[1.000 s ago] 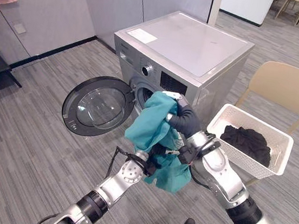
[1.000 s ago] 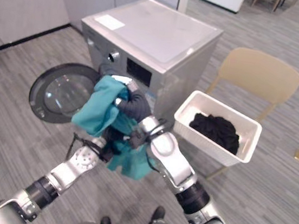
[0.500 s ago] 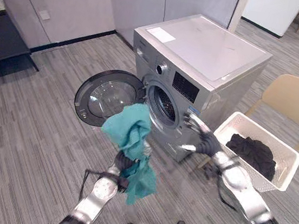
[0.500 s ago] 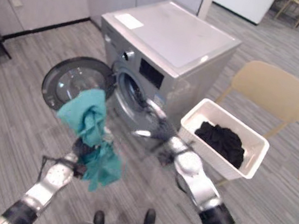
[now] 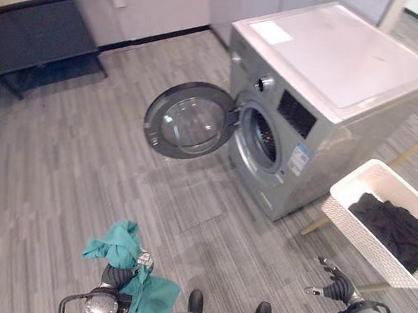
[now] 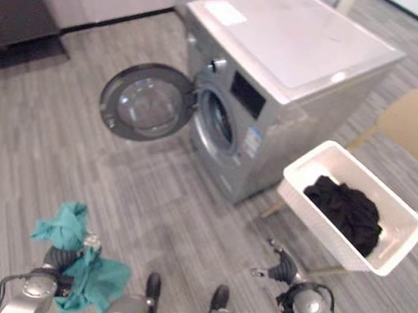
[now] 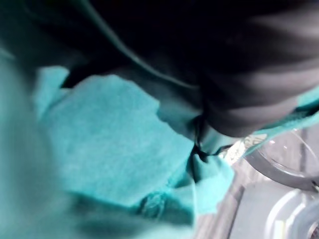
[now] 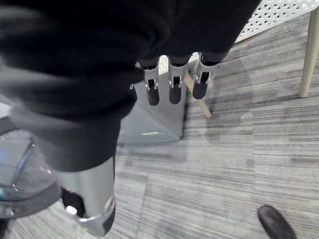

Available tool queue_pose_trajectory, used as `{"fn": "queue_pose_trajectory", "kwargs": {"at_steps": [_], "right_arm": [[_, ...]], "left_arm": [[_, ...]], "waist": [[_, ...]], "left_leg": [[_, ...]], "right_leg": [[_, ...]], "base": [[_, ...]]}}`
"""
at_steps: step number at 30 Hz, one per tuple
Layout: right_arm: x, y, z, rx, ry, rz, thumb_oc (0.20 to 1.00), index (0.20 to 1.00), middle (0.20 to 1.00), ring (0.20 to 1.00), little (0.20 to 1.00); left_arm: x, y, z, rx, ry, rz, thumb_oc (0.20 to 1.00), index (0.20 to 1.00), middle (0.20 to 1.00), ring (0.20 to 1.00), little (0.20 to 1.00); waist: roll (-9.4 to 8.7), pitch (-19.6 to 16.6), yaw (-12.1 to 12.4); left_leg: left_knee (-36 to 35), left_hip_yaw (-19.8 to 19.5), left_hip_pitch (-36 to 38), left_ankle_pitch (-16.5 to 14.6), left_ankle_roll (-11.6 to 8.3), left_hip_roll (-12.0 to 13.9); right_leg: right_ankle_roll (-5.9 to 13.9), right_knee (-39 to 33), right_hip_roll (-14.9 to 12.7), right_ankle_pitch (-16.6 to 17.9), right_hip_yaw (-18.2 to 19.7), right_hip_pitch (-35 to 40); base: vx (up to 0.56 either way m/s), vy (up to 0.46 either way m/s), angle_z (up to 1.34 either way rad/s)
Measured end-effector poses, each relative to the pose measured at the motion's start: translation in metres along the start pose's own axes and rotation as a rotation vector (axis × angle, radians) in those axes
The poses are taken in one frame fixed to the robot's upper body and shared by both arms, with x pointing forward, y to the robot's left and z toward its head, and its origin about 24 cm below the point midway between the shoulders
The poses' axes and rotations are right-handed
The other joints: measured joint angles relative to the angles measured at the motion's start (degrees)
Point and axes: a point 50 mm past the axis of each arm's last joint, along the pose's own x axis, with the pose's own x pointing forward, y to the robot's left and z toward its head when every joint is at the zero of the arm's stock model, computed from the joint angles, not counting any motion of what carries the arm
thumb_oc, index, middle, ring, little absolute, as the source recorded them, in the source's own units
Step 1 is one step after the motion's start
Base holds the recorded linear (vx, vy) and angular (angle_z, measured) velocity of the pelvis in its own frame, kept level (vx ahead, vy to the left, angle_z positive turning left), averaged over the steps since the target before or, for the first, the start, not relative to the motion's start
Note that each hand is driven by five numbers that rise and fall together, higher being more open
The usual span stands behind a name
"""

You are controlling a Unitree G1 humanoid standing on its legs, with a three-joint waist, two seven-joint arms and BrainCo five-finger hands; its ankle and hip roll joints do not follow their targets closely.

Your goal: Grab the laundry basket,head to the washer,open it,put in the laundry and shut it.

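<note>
Left hand (image 5: pixel 116 276) clamped on teal garment (image 5: pixel 116 242) | right hand (image 5: pixel 334 285) fingers straight, empty | washer (image 5: pixel 332 88) door (image 5: pixel 190 121) open

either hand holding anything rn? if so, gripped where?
The left hand is shut on the teal garment, gripped around its bunched middle, cloth spilling above and below. The right hand holds nothing, fingers relaxed.
</note>
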Motion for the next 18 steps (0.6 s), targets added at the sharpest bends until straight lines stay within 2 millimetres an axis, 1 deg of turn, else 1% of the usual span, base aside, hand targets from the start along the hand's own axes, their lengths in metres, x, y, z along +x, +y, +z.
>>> {"fn": "queue_pose_trajectory", "kwargs": {"at_steps": [1,2,3,4,5,6,7,8,9,10,11,12,13,14,15,16,17,18], "right_arm": [[0.0,0.002,-0.001,-0.044,0.003,0.004,1.0,1.0,1.0,1.0,1.0],[0.0,0.003,0.0,-0.042,0.004,0.005,1.0,1.0,1.0,1.0,1.0],[0.001,0.002,0.001,-0.041,0.0,0.003,1.0,1.0,1.0,1.0,1.0],[0.003,0.0,0.003,-0.043,-0.006,-0.003,1.0,1.0,1.0,1.0,1.0],[0.005,-0.001,0.006,-0.046,-0.008,-0.018,1.0,1.0,1.0,1.0,1.0],[0.006,-0.001,0.006,-0.055,-0.002,-0.028,1.0,1.0,1.0,1.0,1.0],[0.006,0.001,0.008,-0.059,-0.008,-0.026,1.0,1.0,1.0,1.0,1.0],[0.01,0.001,0.012,-0.057,-0.015,-0.03,1.0,1.0,1.0,1.0,1.0],[0.013,0.002,0.015,-0.049,-0.02,-0.033,1.0,1.0,1.0,1.0,1.0],[0.014,0.006,0.016,-0.041,-0.023,-0.026,1.0,1.0,1.0,1.0,1.0],[0.015,0.011,0.018,-0.036,-0.023,-0.011,1.0,1.0,1.0,1.0,1.0],[0.015,0.017,0.018,-0.036,-0.026,0.007,1.0,1.0,1.0,1.0,1.0],[0.016,0.021,0.02,-0.034,-0.032,0.019,1.0,1.0,1.0,1.0,1.0],[0.016,0.026,0.023,-0.041,-0.037,0.031,1.0,1.0,1.0,1.0,1.0],[0.016,0.031,0.026,-0.06,-0.05,0.05,1.0,1.0,1.0,1.0,1.0],[0.016,0.035,0.029,-0.056,-0.063,0.055,1.0,1.0,1.0,1.0,1.0],[0.019,0.037,0.038,-0.057,-0.09,0.059,1.0,1.0,1.0,1.0,1.0],[0.02,0.037,0.043,-0.056,-0.109,0.054,1.0,1.0,1.0,1.0,1.0]], "left_arm": [[-0.004,0.004,-0.011,-0.01,0.038,0.017,0.2,0.2,0.2,0.2,0.2],[-0.001,0.007,-0.006,-0.005,0.023,0.024,0.2,0.2,0.2,0.2,0.2],[-0.001,0.009,-0.005,-0.003,0.018,0.029,0.2,0.2,0.2,0.2,0.2],[-0.003,0.008,-0.009,-0.006,0.028,0.03,0.2,0.2,0.2,0.2,0.2],[-0.003,0.007,-0.01,-0.015,0.036,0.028,0.2,0.2,0.2,0.2,0.2],[0.001,0.006,-0.004,-0.024,0.025,0.027,0.2,0.2,0.2,0.2,0.2],[0.002,0.005,0.0,-0.025,0.013,0.023,0.2,0.2,0.2,0.2,0.2],[0.0,0.002,-0.004,-0.033,0.022,0.017,0.2,0.2,0.2,0.2,0.2],[-0.002,0.002,-0.009,-0.033,0.042,0.016,0.2,0.2,0.2,0.2,0.2],[-0.003,0.003,-0.012,-0.032,0.055,0.018,0.2,0.2,0.2,0.2,0.2],[-0.003,0.004,-0.013,-0.029,0.057,0.02,0.2,0.2,0.2,0.2,0.2],[-0.003,0.005,-0.012,-0.026,0.055,0.022,0.2,0.2,0.2,0.2,0.2],[-0.002,0.006,-0.012,-0.023,0.054,0.023,0.2,0.2,0.2,0.2,0.2],[-0.001,0.005,-0.007,-0.021,0.041,0.021,0.2,0.2,0.2,0.2,0.2],[0.002,0.008,0.0,-0.015,0.017,0.025,0.2,0.2,0.2,0.2,0.2],[0.003,0.013,0.006,-0.009,-0.005,0.035,0.2,0.2,0.2,0.2,0.2],[0.004,0.019,0.01,0.006,-0.014,0.051,0.2,0.2,0.2,0.2,0.2],[0.006,0.02,0.014,0.006,-0.023,0.062,0.2,0.2,0.2,0.2,0.2]], "waist": [[-0.85,1.1,1.1],[-1.88,1.6,0.3],[-2.96,2.2,0.4],[-3.32,2.4,1.5],[-3.53,2.7,0.9],[-4.42,3.1,0.5],[-5.38,3.7,1.1],[-4.7,3.5,1.5],[-4.52,3.4,1.4],[-4.83,3.3,2.1],[-5.66,2.8,2.4],[-6.3,2.3,2.3],[-6.62,2.3,2.1],[-6.51,2.3,2.0],[-6.67,2.2,2.0],[-7.3,2.2,2.2],[-7.86,2.6,1.8],[-7.45,3.3,1.3]], "left_leg": [[0.6,4.2,-1.5,-4.6,-0.51,1.4],[0.4,5.0,-1.3,-5.4,-1.62,0.9],[0.1,4.9,-1.0,-4.5,-0.94,-0.1],[-0.4,5.8,-1.2,-4.6,-0.69,0.3],[0.2,9.5,-1.8,-5.1,-1.63,1.5],[0.4,12.5,-2.6,-4.4,-1.88,2.1],[-0.9,12.8,-2.2,-3.0,-1.16,1.9],[-3.0,11.7,0.2,-2.0,-0.46,2.8],[-3.9,11.6,1.3,0.4,0.45,2.6],[-3.2,11.6,2.0,2.1,1.18,1.4],[-2.2,11.7,1.9,0.9,1.95,-0.1],[-1.9,11.8,2.1,-0.1,3.04,-1.8],[-2.0,11.6,2.4,-0.9,4.26,-3.3],[-2.3,12.1,2.8,-0.1,5.37,-4.4],[-2.4,11.9,3.1,-0.5,6.46,-5.6],[-2.4,12.0,3.6,-1.2,7.19,-6.5],[-2.6,11.4,5.1,-2.6,8.71,-8.2],[-3.2,10.7,6.3,-3.1,9.47,-8.4]], "right_leg": [[0.89,1.6,0.1,-1.5,-0.4,-0.3],[0.32,1.9,-1.0,-2.4,0.2,-1.0],[0.22,3.4,-2.2,-2.4,0.1,-2.3],[0.02,4.9,-2.9,-2.7,0.1,-2.8],[0.0,3.8,-3.3,-2.6,-2.1,-2.1],[0.01,3.6,-4.6,-2.6,-3.7,-1.9],[0.19,3.9,-5.4,-2.6,-3.3,-1.9],[1.6,4.1,-5.4,-2.4,-3.1,-0.8],[2.11,5.0,-6.1,-2.8,-3.0,-0.3],[3.24,5.3,-7.3,-3.5,-2.0,0.4],[3.56,6.0,-8.9,-3.7,-1.5,0.8],[3.97,7.3,-10.4,-3.3,-1.6,0.8],[5.2,11.2,-12.8,-2.7,-1.2,-0.5],[4.73,16.9,-15.0,-3.1,0.1,-3.4],[4.85,20.9,-16.3,-3.2,1.2,-5.4],[4.86,22.4,-16.3,-2.9,2.5,-6.3],[5.23,28.5,-17.6,-1.9,6.9,-9.0],[5.59,34.5,-17.2,-3.3,10.3,-11.5]], "base": [[0.11,0.061,0.83],[0.19,0.128,0.94],[0.25,0.169,0.56],[0.18,0.128,0.56],[0.17,0.125,0.77],[0.33,0.25,0.96],[0.46,0.357,0.68],[0.45,0.37,0.25],[0.34,0.295,0.03],[0.3,0.284,-0.08],[0.29,0.293,0.01],[0.19,0.212,0.14],[0.17,0.186,0.25],[0.18,0.163,0.25],[0.23,0.195,0.17],[0.33,0.217,0.05],[0.31,0.158,0.04],[0.33,0.127,0.09]]}}
